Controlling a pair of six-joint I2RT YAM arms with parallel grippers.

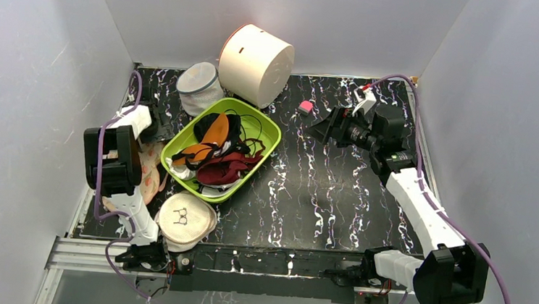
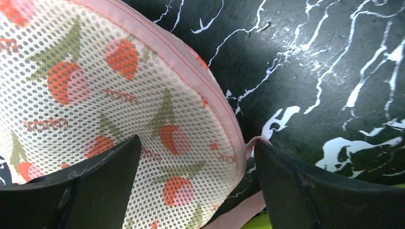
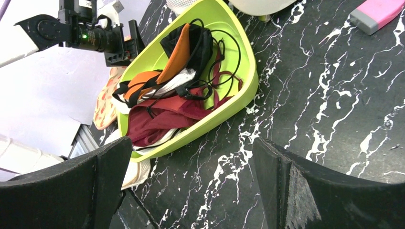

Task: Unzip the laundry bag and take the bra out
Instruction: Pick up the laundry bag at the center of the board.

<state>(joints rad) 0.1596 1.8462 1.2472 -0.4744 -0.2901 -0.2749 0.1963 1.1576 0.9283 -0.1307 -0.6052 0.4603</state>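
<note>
Mesh laundry bag [image 2: 95, 95] edge lies inside the wide-open left tool [image 2: 197, 141].

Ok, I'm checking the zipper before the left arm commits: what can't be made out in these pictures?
Bra: in no view; nothing shows through the laundry bag mesh in the left wrist view.
Zipper slider: left wrist view, the zipper leaves the frame at the top with no slider seen.
Bag outline: top view, the left arm covers much of it.
</note>
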